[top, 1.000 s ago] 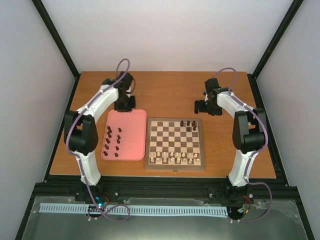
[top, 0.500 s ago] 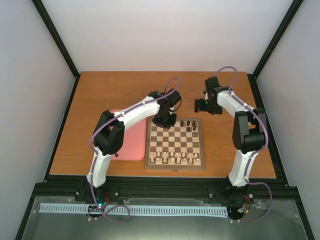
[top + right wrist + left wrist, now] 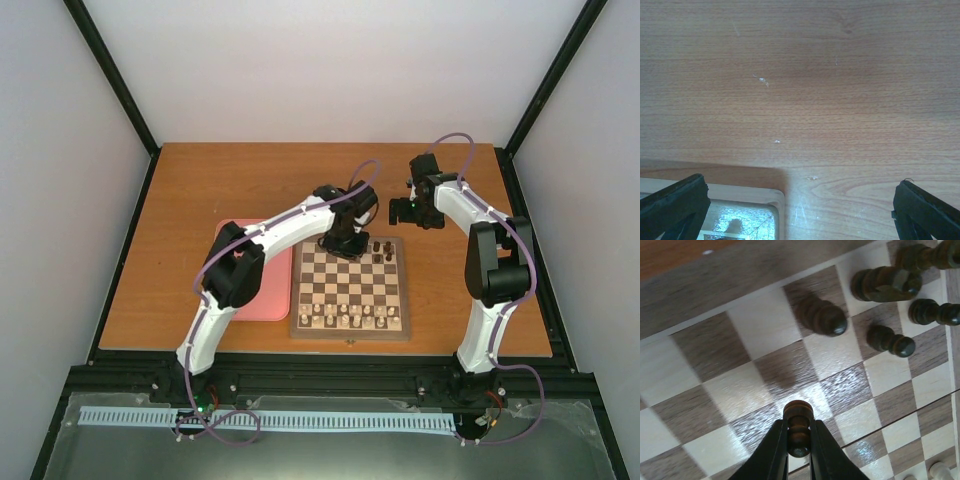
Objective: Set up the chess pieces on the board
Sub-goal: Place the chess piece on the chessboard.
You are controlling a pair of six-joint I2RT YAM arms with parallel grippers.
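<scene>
Moved since a second ago: the left arm [image 3: 270, 232] has swung off the pink tray [image 3: 262, 300] and now reaches over the far edge of the board [image 3: 350, 327]; the right arm has kept its place.
Left jaws: pinching one dark chess piece [image 3: 798, 427] by its upper stem, with the base poking out past the tips. It hangs over the far rows, left of the dark pieces already standing.
Right jaws: spread wide and holding nothing, over bare counter [image 3: 805, 75] just beyond the board's far right corner.
Board state: white pieces [image 3: 350, 318] line the near edge, and a few dark ones cluster at the far right.
Tray state: mostly hidden under the left arm, so I cannot tell what remains on it.
Risk, toppling: the grip sits high on a slim stem. If the piece pivots on the way down, it would likely land on its base edge and fall.
Risk, neighbours: the nearest standing piece [image 3: 822, 317] is close, and a sideways drift or the jaws spreading could knock it.
Risk, placement: releasing off-centre would probably leave the piece across a line between squares.
Risk, arms: both wrists are near the same corner, and a move by either could bring contact.
</scene>
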